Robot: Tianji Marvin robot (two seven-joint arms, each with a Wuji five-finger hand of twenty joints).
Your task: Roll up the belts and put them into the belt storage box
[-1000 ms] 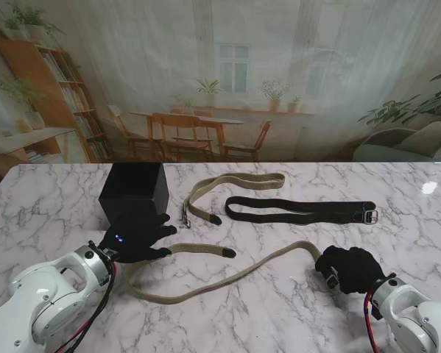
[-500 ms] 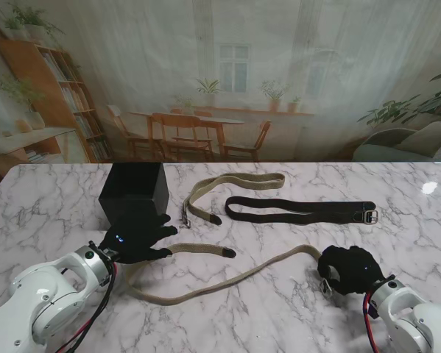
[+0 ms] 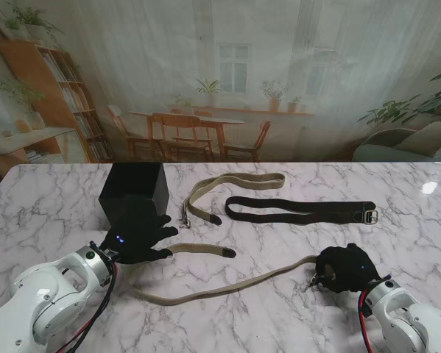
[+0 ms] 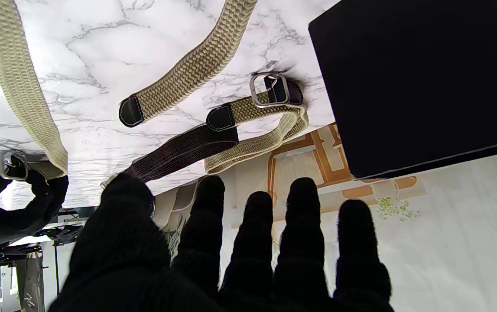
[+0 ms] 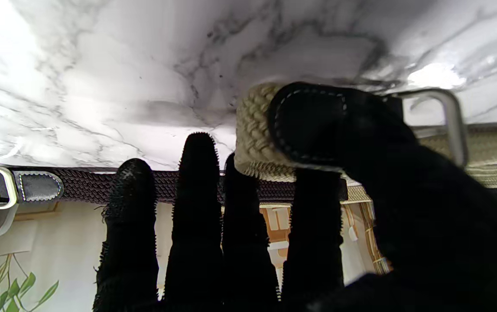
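Tan belt (image 3: 227, 283) straighter than before, buckle end in right hand (image 3: 343, 269).

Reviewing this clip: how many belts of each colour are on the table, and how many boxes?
Beige woven belts: 2, the near long one with its buckle end in the right robot hand, and the far folded one.
Dark brown belts: 1.
Black storage boxes: 1.
Total: 4 things.
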